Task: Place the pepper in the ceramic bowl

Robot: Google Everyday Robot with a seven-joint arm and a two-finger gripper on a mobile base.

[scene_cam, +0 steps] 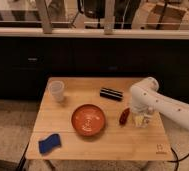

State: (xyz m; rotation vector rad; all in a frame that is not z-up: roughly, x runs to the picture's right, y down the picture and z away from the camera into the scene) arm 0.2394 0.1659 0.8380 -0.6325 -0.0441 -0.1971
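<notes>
Red pepper (124, 116) lies outside the ceramic bowl (73, 120), beside the gripper (140, 119), whose state is unclear.

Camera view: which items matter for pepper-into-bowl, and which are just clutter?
Job: pepper; ceramic bowl; claw, low over the table, right beside the pepper.
Lying about: white cup; black bar; blue sponge.

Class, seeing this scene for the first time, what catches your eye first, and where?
The wide orange-red ceramic bowl in the middle of the wooden table stands out first. Next, the white robot arm reaches in from the right, its gripper low over the table close to the dark red pepper lying just right of the bowl.
</notes>
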